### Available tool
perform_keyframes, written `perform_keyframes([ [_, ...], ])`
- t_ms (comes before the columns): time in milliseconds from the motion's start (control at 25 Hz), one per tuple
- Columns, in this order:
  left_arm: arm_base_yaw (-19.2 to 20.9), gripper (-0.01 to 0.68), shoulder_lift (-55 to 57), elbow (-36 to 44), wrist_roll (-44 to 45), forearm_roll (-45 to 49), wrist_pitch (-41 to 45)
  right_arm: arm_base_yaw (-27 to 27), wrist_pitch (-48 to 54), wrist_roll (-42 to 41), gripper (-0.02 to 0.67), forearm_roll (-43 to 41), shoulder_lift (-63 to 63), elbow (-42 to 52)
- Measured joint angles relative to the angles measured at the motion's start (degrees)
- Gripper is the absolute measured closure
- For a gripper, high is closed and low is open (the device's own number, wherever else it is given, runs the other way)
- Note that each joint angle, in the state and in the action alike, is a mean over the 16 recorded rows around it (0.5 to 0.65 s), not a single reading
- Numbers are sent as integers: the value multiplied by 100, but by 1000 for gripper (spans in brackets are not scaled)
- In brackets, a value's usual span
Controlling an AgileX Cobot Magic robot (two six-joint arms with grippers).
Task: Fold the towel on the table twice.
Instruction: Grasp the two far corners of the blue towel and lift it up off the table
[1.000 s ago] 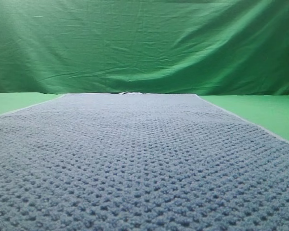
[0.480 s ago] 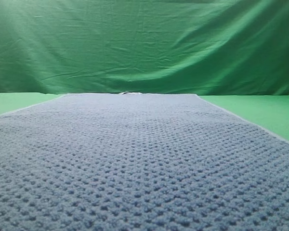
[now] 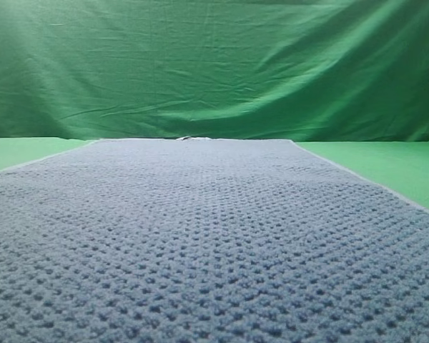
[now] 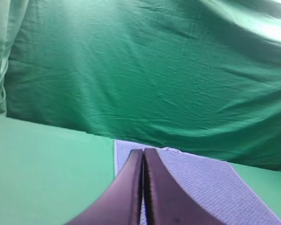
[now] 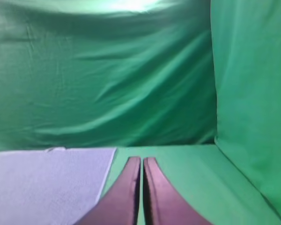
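the towel (image 3: 200, 236) lies flat and unfolded on the surface (image 3: 407, 168), running toward 12 o'clock; both folds remain. left tool (image 4: 143, 152) and right tool (image 5: 141, 160) are pressed together, holding nothing

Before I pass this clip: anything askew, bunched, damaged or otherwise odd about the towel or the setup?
Nothing stands out. The towel lies spread flat on the table, unfolded, with straight hems. A small pale bump shows at its far edge, too small to identify. The left gripper and right gripper are shut, holding nothing.
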Motion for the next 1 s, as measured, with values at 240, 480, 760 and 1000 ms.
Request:
perform_keyframes([
  [240, 0, 673, 379, -686, 1, 211, 543, 0, 599, -48, 649, 21, 906, -829],
  [480, 0, 673, 971, -1221, 8, 336, 1040, 4, 978, -233, 649, 45, 1708, -1512],
  [760, 0, 673, 2322, -2046, -14, 532, 2034, 210, 2020, -477, 649, 22, 2870, -2494],
  [1000, 0, 673, 3866, -2919, -98, 755, 3010, 612, 3024, -499, 649, -25, 4248, -3407],
])
